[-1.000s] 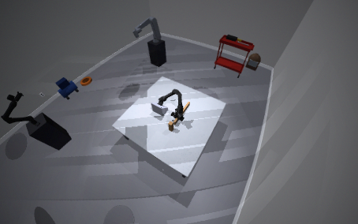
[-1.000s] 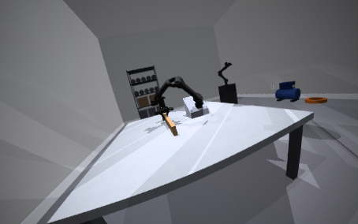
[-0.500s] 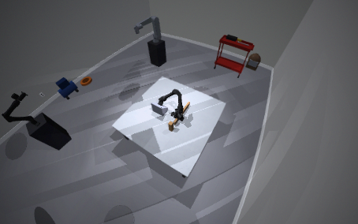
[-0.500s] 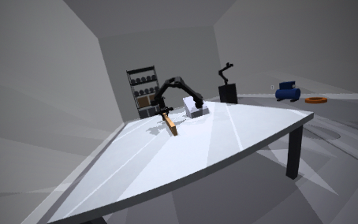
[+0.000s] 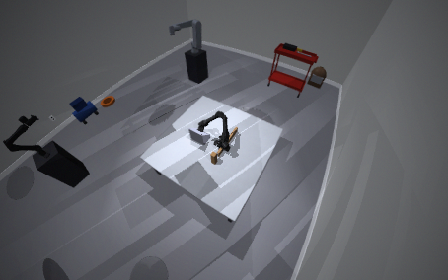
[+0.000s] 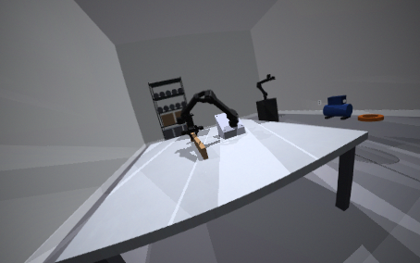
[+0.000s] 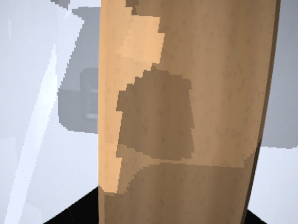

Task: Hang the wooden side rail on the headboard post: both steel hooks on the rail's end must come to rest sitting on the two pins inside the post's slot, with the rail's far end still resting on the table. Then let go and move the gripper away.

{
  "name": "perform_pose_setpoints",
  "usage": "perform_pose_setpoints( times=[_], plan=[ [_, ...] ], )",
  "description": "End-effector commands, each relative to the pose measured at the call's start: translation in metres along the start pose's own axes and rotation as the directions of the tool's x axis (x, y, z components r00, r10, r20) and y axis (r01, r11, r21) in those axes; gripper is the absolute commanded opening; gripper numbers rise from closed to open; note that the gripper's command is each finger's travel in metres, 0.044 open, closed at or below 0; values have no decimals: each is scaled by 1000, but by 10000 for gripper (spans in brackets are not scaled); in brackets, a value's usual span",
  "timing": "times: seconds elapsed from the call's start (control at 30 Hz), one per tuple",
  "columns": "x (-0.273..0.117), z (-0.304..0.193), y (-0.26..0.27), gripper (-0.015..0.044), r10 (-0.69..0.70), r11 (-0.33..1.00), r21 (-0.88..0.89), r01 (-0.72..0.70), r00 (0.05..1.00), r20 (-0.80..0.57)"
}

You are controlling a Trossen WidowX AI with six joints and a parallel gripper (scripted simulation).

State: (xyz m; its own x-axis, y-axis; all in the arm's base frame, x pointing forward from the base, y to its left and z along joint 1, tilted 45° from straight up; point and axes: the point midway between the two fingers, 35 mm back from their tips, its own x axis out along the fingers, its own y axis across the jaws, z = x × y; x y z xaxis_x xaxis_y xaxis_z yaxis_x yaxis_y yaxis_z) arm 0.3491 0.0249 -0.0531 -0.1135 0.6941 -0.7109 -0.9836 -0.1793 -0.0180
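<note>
My gripper is shut on the wooden side rail, which fills the middle of the wrist view. The rail runs out past the fingers; its far end is low at the table, but contact is not clear. An upright wooden block, apparently the headboard post, stands beyond the gripper at the other end of the rail. The rail's hook end reaches close to it; whether they touch cannot be told. The steel hooks, the slot and its pins are too small or hidden. The fingertips are out of the wrist view.
A pale slanted panel stands beside the arm's base on the white table. Off the table are a red cart, a second black arm on a pedestal and a blue compressor.
</note>
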Motion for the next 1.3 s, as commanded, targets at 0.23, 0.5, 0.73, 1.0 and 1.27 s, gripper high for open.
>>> perform_pose_setpoints(
  times=[0.23,0.5,0.73,1.0,1.27],
  plan=[
    [-4,-6,-1,0,-13,1000,5,13,1000,-5],
    [-4,-6,-1,0,-13,1000,5,13,1000,-5],
    [-5,-7,-1,0,-13,1000,5,13,1000,-5],
    [-4,-8,0,0,-13,1000,5,13,1000,-5],
    [-4,-9,0,0,-13,1000,5,13,1000,-5]
  ],
)
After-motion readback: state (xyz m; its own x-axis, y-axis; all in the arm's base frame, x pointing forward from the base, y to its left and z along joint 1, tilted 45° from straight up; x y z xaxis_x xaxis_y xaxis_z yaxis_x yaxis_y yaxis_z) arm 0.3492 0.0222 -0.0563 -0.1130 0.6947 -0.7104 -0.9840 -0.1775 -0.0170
